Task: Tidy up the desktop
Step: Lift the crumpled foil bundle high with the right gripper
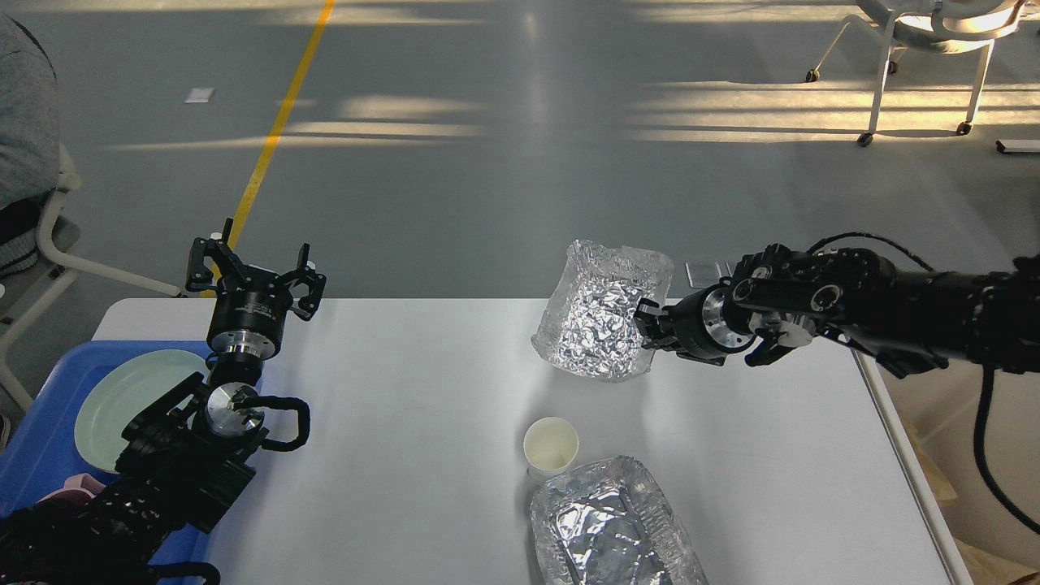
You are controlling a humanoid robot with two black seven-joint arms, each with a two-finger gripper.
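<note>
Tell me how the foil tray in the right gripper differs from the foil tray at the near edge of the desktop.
The held foil tray is lifted and tipped, its hollow facing the camera; the near foil tray lies flat on the desktop. The right gripper clamps the held tray's edge; nothing touches the near tray. The paper cup stands next to the near tray, clear of the held tray. Both are crinkled silver foil.

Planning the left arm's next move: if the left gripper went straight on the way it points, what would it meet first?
Nothing, probably: the left gripper points past the desktop's far edge; depth unclear.
</note>
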